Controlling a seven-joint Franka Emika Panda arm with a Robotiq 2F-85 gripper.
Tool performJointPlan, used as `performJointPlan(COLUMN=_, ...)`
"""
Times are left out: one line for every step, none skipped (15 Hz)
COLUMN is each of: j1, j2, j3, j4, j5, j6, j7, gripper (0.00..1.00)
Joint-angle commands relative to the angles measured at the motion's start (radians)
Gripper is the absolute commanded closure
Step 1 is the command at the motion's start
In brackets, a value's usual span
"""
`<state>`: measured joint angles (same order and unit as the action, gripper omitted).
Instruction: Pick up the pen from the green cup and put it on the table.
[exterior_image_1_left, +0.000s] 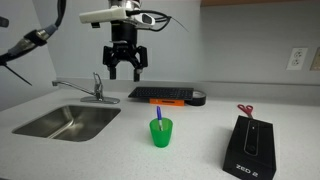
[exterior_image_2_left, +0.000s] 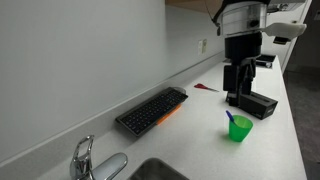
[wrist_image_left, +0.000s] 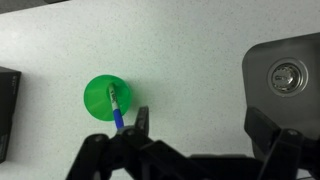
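Blue with a whitish part, the pen (exterior_image_1_left: 157, 117) leans inside the green cup (exterior_image_1_left: 161, 132), its top clear of the rim, probably easy to pinch. The gripper (exterior_image_1_left: 126, 72) hovers high above, fingers spread and empty. One pen and one cup stand on the table (exterior_image_1_left: 100, 150), with one sink (exterior_image_1_left: 65, 122) left, one keyboard (exterior_image_1_left: 160, 94) far and one pair of scissors (exterior_image_1_left: 245, 110) right.

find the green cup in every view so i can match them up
Exterior view: cup low centre, right of the sink.
Exterior view: cup at right, sink at bottom edge.
Wrist view: cup left of centre, seen from above; sink at right.
Shared landmark: the sink.
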<state>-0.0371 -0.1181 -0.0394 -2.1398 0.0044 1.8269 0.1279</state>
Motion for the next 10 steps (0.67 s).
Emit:
performJointPlan(j1=-0.002, j2=0.000, j3=0.005, j4=0.002, j5=0.000, j6=-0.003, j7=0.000, gripper=0.00)
performJointPlan(j1=-0.003, j2=0.004, j3=0.007, j4=0.001, j5=-0.017, j6=0.024, j7=0.016, gripper=0.00)
performJointPlan(j1=-0.007, j2=0.018, j3=0.006, j4=0.001, j5=-0.046, j6=0.051, j7=0.016, gripper=0.00)
performJointPlan(j1=-0.010, j2=0.031, j3=0.003, j4=0.004, j5=-0.067, j6=0.070, j7=0.014, gripper=0.00)
performJointPlan(j1=-0.017, j2=0.050, j3=-0.005, j4=0.009, j5=-0.083, j6=0.091, j7=0.003, gripper=0.00)
performJointPlan(j1=-0.021, j2=0.066, j3=-0.013, j4=0.016, j5=-0.092, j6=0.103, j7=-0.009, gripper=0.00)
performJointPlan(j1=-0.028, j2=0.088, j3=-0.023, j4=0.027, j5=-0.094, j6=0.113, j7=-0.026, gripper=0.00)
performJointPlan(j1=-0.033, j2=0.110, j3=-0.032, j4=0.033, j5=-0.099, j6=0.126, j7=-0.039, gripper=0.00)
performJointPlan(j1=-0.038, j2=0.130, j3=-0.041, j4=0.041, j5=-0.100, j6=0.133, j7=-0.052, gripper=0.00)
performJointPlan(j1=-0.045, j2=0.148, j3=-0.050, j4=0.043, j5=-0.098, j6=0.153, j7=-0.066, gripper=0.00)
